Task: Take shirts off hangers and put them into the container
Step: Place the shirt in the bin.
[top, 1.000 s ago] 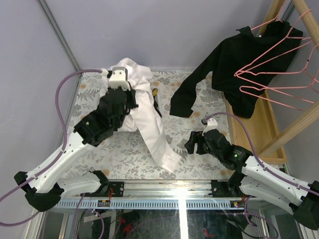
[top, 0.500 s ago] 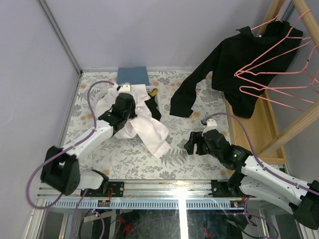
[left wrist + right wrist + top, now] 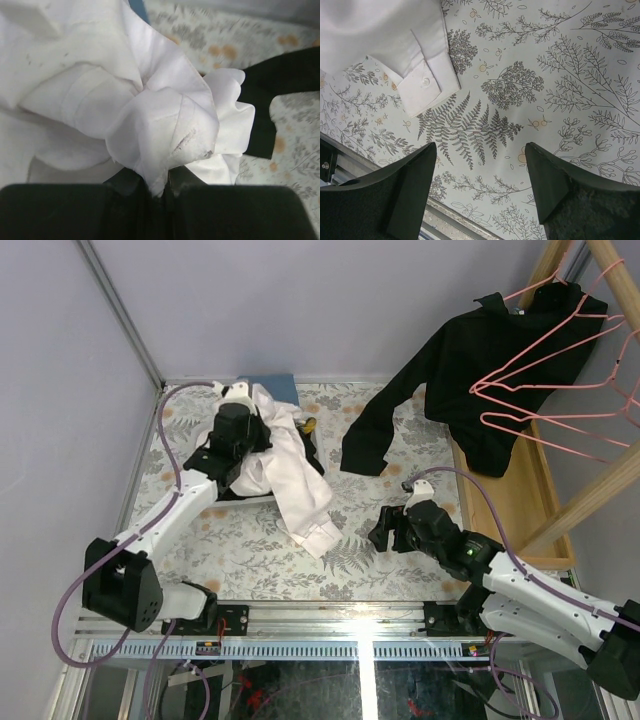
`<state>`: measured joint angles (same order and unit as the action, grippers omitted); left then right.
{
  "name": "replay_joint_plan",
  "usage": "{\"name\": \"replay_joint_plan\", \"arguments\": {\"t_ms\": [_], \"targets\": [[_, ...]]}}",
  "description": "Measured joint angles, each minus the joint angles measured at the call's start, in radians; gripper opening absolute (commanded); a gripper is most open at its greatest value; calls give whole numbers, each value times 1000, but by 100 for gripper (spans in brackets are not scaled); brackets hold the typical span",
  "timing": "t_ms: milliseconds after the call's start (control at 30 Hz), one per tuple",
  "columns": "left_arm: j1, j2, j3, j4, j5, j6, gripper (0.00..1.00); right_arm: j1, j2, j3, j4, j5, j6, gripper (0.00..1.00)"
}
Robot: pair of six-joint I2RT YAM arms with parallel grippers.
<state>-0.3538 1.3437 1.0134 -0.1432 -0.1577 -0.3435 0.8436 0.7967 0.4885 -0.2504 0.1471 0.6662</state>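
Top: left gripper [image 3: 250, 430] far left, holds white shirt [image 3: 290, 480] bunched; sleeve trails on table [image 3: 250, 550]. Black shirt [image 3: 480, 360] on hangers [image 3: 560, 390], right. Container partly seen under white shirt.

Left wrist: jaws pressed together, pinching shirt fold.

Right wrist: right gripper [image 3: 480, 185] spread, empty; cuff [image 3: 425, 85] near.

Step, judged: stowing white shirt. Next: release.
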Motion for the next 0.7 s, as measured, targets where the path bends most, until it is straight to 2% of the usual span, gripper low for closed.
{"name": "replay_joint_plan", "arguments": {"t_ms": [200,400,533,700], "targets": [[8,-4,26,82,103,135,0,0,25,0,0,-10,0,79],[8,10,-147,153,261,304,0,0,29,0,0,-18,1,79],[8,-148,-258,154,294,421,0,0,24,-8,2,-18,7,79],[24,-406,-268,155,353,634,0,0,19,-25,8,-18,11,79]]}}
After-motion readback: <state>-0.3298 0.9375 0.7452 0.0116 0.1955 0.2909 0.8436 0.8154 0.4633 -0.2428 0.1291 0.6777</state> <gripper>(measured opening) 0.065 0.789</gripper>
